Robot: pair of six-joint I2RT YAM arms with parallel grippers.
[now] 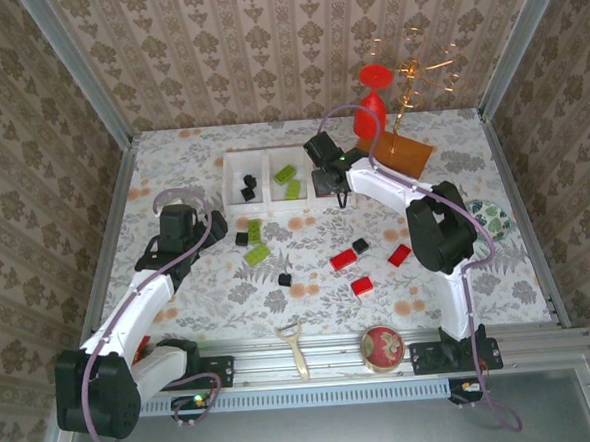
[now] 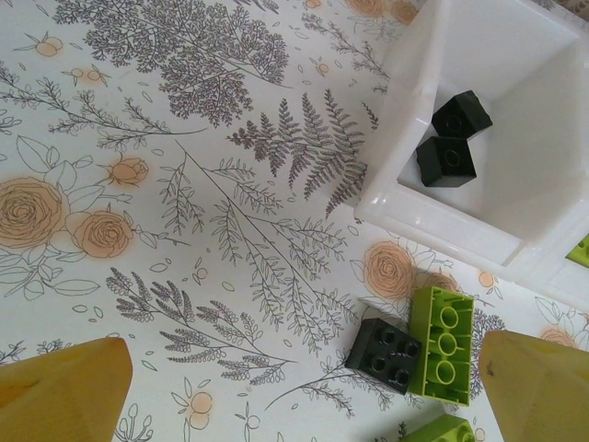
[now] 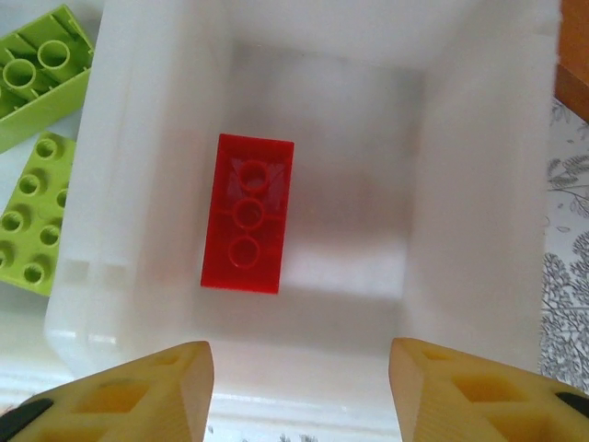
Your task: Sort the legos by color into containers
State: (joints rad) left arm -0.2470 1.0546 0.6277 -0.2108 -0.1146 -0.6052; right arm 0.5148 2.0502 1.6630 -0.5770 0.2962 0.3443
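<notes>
The containers (image 1: 272,172) are three joined white bins at the back centre. The left bin (image 2: 515,184) holds two black legos (image 2: 454,138), and the middle one holds lime green legos (image 3: 32,221). My right gripper (image 3: 299,387) hovers open over the right bin (image 3: 479,184), nothing between its fingers. A red lego (image 3: 247,214) lies underside up on that bin's floor. My left gripper (image 2: 304,396) is open above the cloth, close to a black lego (image 2: 384,354) touching a lime green lego (image 2: 443,343). Loose red legos (image 1: 344,260), black and green ones lie mid-table.
A red goblet (image 1: 371,101), a gold wire stand (image 1: 416,68) and an orange-brown board (image 1: 403,152) stand behind the right arm. A patterned plate (image 1: 490,217) lies at the right edge. A peeler (image 1: 296,346) and a strawberry tin (image 1: 382,348) sit at the near edge.
</notes>
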